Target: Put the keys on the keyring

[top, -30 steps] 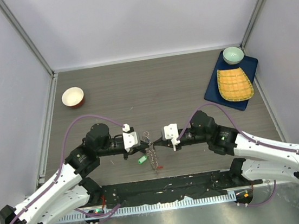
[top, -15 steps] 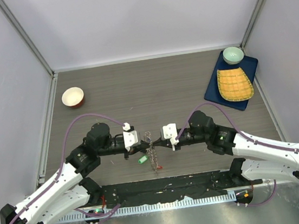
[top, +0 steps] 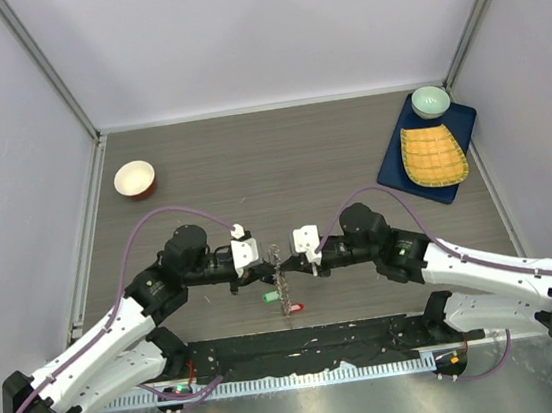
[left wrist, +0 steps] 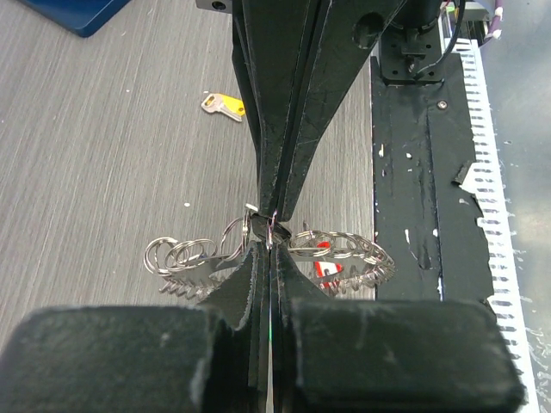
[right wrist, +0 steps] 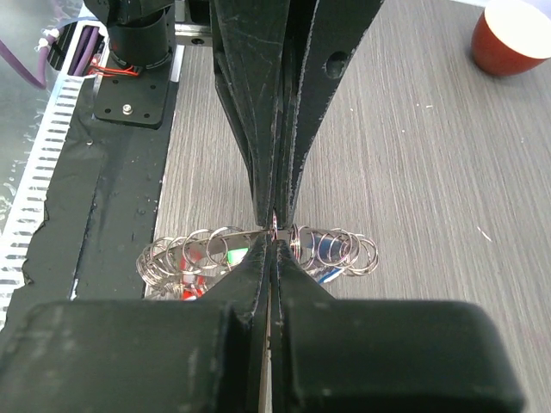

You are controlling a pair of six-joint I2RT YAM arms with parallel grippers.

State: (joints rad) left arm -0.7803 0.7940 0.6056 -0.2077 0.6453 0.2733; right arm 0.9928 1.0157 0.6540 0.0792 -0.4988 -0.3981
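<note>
As both meet tip to tip over the bench (top: 301, 163): left claw (top: 269, 265) from 9 o'clock, right claw (top: 287, 263) from 3 o'clock, each clamped shut on the keyring (top: 282, 284), keys (top: 286, 301) trailing toward 6 o'clock.

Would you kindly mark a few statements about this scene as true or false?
1. The left gripper and right gripper are both shut on the keyring. True.
2. A yellow key lies loose on the table. True.
3. The red bowl sits on the blue mat. False: it stands on bare table at the far left. The green bowl is the one on the mat.
4. The keyring lies in the yellow dish. False: it is held between the grippers, near the table's near edge.
</note>
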